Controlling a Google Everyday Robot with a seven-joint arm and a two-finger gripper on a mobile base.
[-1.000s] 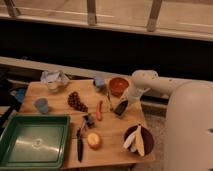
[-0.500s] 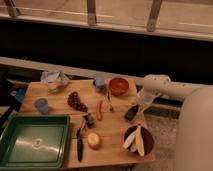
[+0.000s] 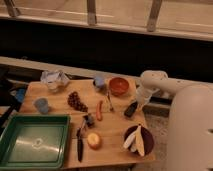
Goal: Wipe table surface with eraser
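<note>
The light-brown wooden table surface fills the middle of the camera view. The eraser, a small dark block, rests tilted on the tabletop near its right edge, just below and to the right of the orange bowl. My gripper comes down from the white arm on the right and is shut on the eraser, pressing it to the wood.
A green tray is at front left. A black-handled knife, a round fruit, a red chili, grapes, two blue cups and a dark plate with bananas lie around.
My gripper slid the eraser from just below the orange bowl rightward to the table's right edge, then a touch back toward the bowl. Nothing else moved.
</note>
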